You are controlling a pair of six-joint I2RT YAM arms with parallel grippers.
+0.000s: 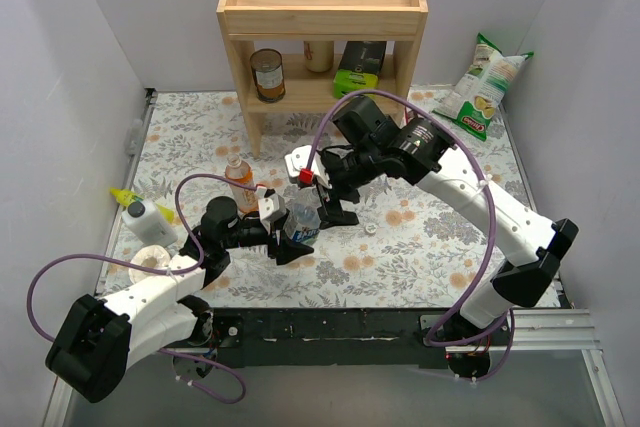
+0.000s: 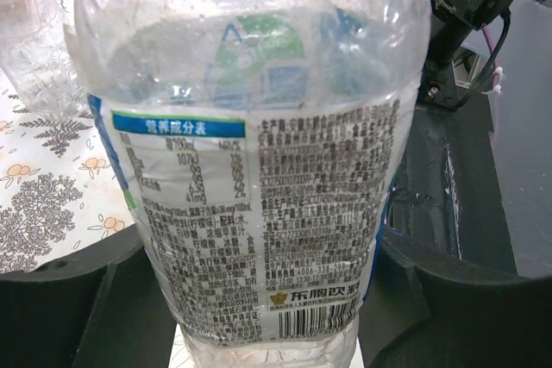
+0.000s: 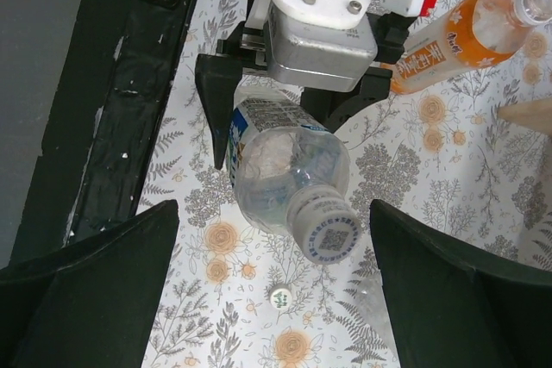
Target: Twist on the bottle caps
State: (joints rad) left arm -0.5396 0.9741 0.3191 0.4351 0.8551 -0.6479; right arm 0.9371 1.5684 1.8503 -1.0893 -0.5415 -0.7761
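My left gripper (image 1: pixel 288 243) is shut on the body of the clear bottle with the blue-and-white label (image 1: pixel 305 223). The label fills the left wrist view (image 2: pixel 259 213). The bottle is tilted and has a white cap with a printed code (image 3: pixel 332 232) on its neck. My right gripper (image 3: pixel 274 208) is open, with its fingers wide apart on either side of that cap and not touching it. It shows just above the bottle in the top view (image 1: pixel 335 205). A small white cap (image 3: pixel 279 297) lies on the cloth below. The orange-liquid bottle (image 1: pixel 240 182) stands to the left with its neck open. A plain clear bottle (image 2: pixel 34 40) is beside it.
A white squeeze bottle with a dark cap (image 1: pixel 145 217) and a white roll (image 1: pixel 155 259) sit at the left. A wooden shelf (image 1: pixel 322 17) with a brown tin can (image 1: pixel 267 73) stands at the back. A snack bag (image 1: pixel 485 87) leans at the back right.
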